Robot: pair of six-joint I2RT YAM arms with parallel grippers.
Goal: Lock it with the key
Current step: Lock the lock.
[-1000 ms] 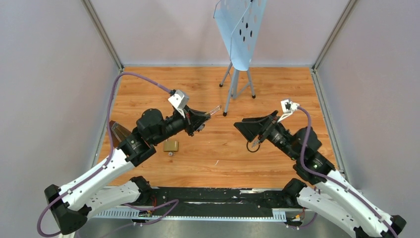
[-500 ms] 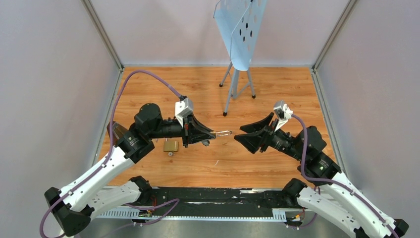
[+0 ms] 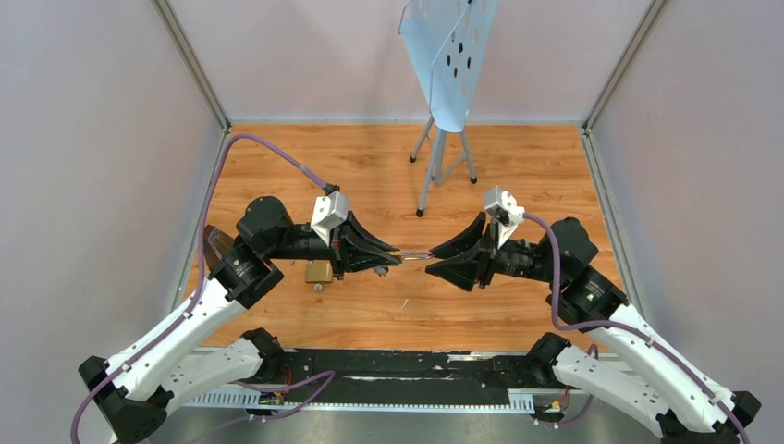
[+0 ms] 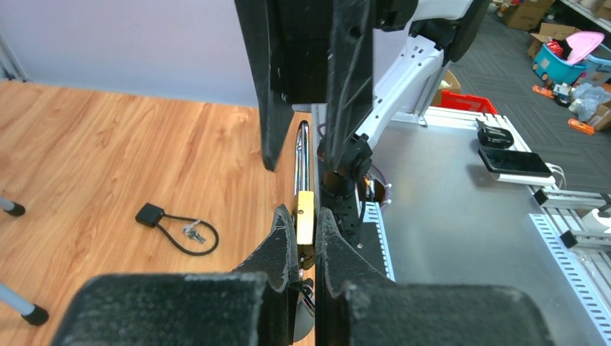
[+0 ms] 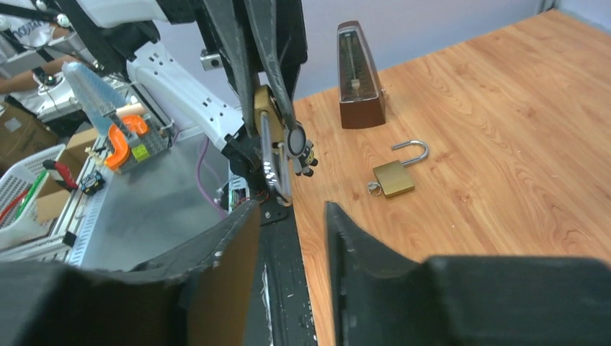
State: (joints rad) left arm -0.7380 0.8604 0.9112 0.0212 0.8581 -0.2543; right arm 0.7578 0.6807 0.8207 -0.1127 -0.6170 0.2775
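1. While the left claw [image 3: 398, 257] stays clamped on a brass padlock [image 4: 305, 222], the right claw [image 5: 288, 210] faces it, fingers apart
2. The key [image 5: 371, 189] is in the clamped padlock; on the counter [image 5: 504, 108] lies a 2nd padlock [image 5: 394, 178]

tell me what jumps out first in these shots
Mid-table, the left pincer grips a brass padlock, shackle aimed at the open right pincer facing it. A second brass padlock lies on the wooden table by the left arm, shackle open, and a pale blue music stand rises at the far edge.
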